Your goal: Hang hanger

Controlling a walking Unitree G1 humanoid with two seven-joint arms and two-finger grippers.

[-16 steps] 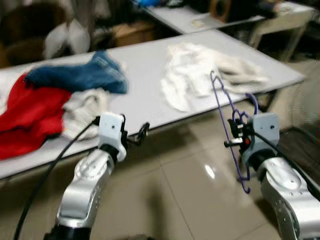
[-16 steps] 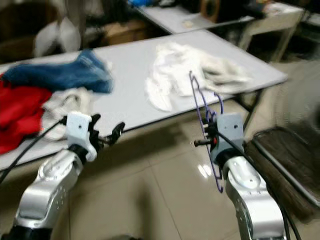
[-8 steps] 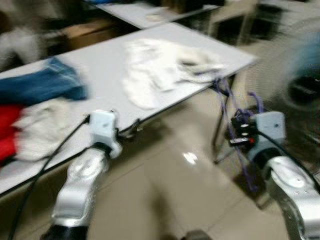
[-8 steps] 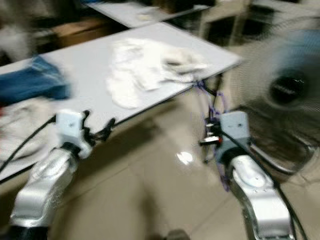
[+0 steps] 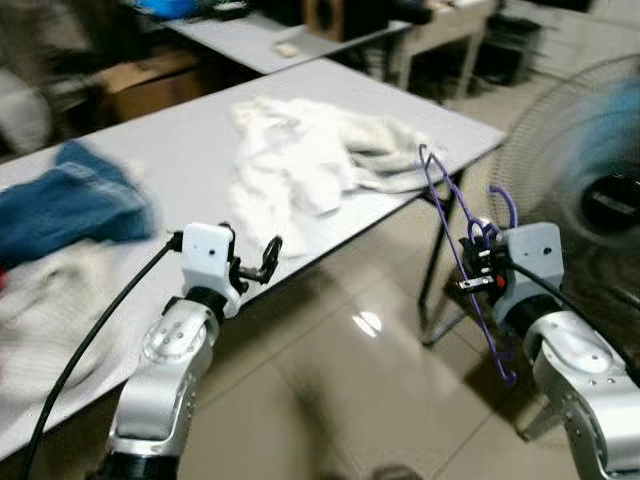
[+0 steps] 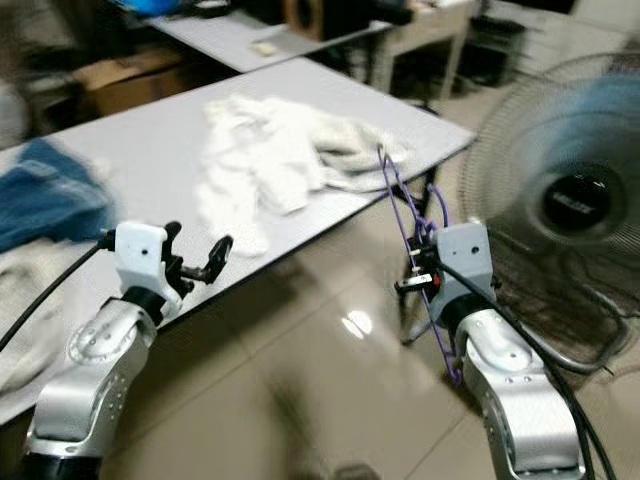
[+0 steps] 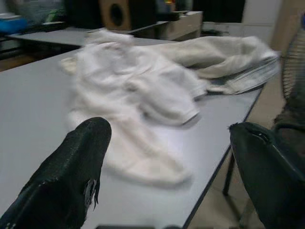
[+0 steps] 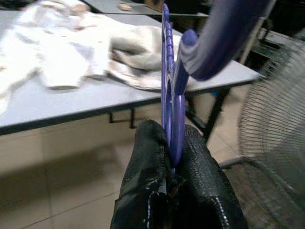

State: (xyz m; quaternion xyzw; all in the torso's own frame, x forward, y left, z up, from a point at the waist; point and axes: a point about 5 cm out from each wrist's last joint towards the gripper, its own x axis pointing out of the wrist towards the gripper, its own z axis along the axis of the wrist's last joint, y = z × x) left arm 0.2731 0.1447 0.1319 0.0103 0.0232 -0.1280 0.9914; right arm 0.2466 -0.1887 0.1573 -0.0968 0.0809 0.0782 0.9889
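Note:
A purple plastic hanger (image 5: pixel 466 262) stands upright in my right gripper (image 5: pixel 470 268), which is shut on it near the hook, off the right end of the grey table (image 5: pixel 160 160). The right wrist view shows the hanger (image 8: pixel 167 76) pinched between the two black fingers (image 8: pixel 147 171). My left gripper (image 5: pixel 262 262) is open and holds nothing; it hovers at the table's front edge. In the left wrist view its fingers (image 7: pixel 71 171) frame a heap of white clothing (image 7: pixel 143 90).
White clothes (image 5: pixel 310 165) lie on the table's right part, a blue garment (image 5: pixel 70 205) and a pale one (image 5: pixel 40 300) at the left. A standing fan (image 5: pixel 585 190) is at the right. A second table (image 5: pixel 270 35) stands behind. Tiled floor (image 5: pixel 370 390) lies below.
The view has swung to the right, so the table and clothes slid left and the fan came into sight. The right gripper still holds the hanger; the left stays open.

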